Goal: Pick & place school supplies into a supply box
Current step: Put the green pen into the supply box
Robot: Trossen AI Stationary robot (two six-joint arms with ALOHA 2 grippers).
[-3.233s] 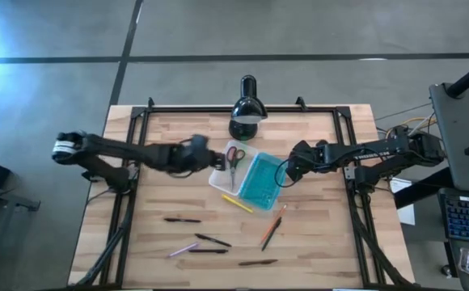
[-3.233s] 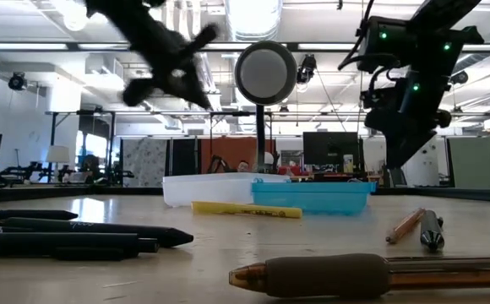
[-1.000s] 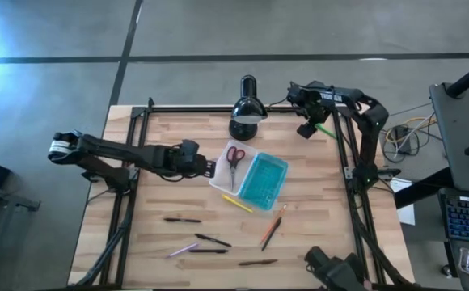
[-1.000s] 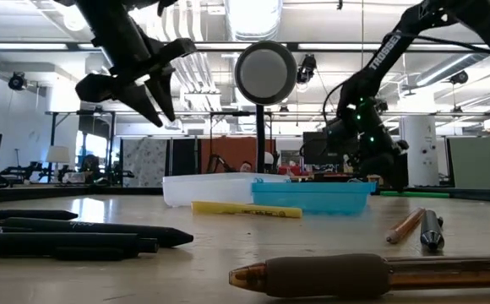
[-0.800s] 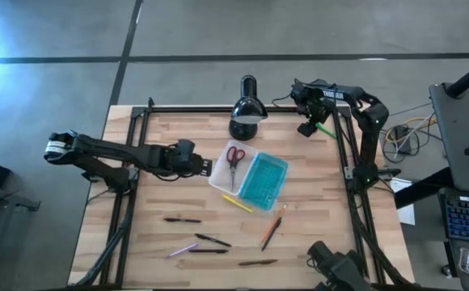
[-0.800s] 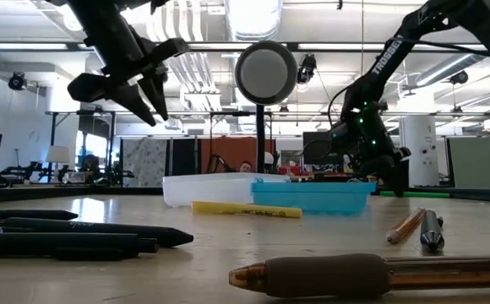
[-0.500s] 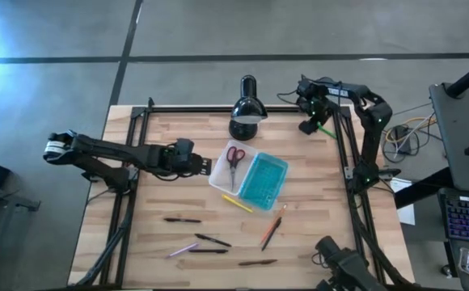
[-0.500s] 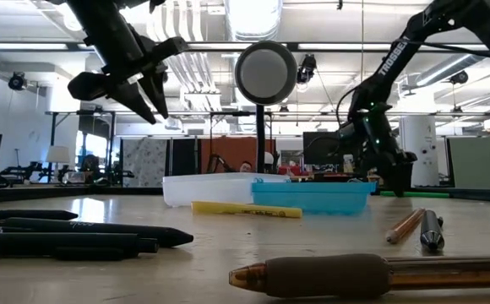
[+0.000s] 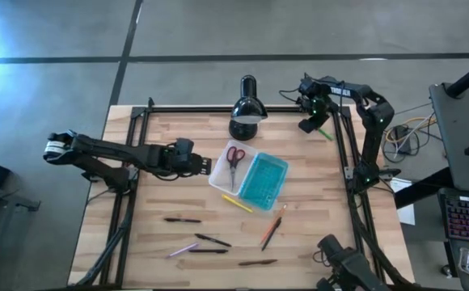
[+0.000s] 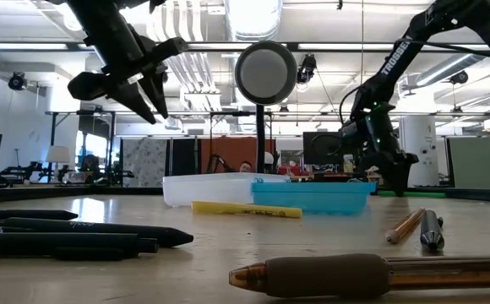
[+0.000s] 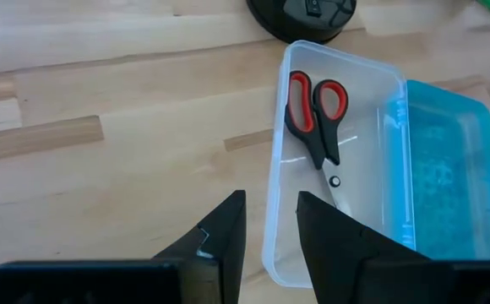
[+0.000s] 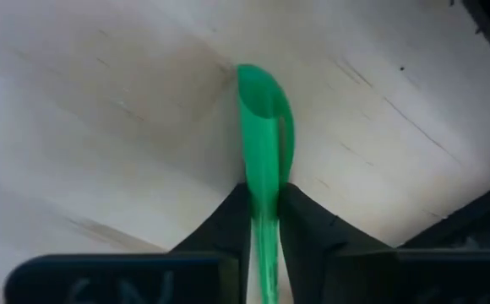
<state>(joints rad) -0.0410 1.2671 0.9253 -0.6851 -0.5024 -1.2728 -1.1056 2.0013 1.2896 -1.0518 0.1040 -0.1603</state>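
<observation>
- High view: we've got the clear plastic tray with its turquoise textured lid (image 9: 255,178) sitting about dead centre of the light wooden table (image 9: 162,145), red-handled scissors (image 9: 233,157) inside the clear half. The left gripper (image 9: 206,166) hangs at roughly 9 o'clock from the box, just beside it, fingers a little apart and nothing in them. The right gripper (image 9: 309,123) is way out at 1 o'clock by the table's far right corner, down on a thin green pen (image 9: 325,132). The black desk lamp (image 9: 246,109) sits at 12 o'clock. A yellow pen (image 9: 237,202) lies touching the box at 6 o'clock, an orange-brown pencil (image 9: 271,229) at 5 o'clock, and dark pens plus a pink one are scattered near the front edge.
- Low view: the left gripper hovers high above the table, jaws parted; the right one is low behind the box.
- Left wrist view: both dark fingers show a narrow gap, empty, pointing at the tray's near wall with the scissors lying inside.
- Right wrist view: the fingers are pinched tight on the green pen.
</observation>
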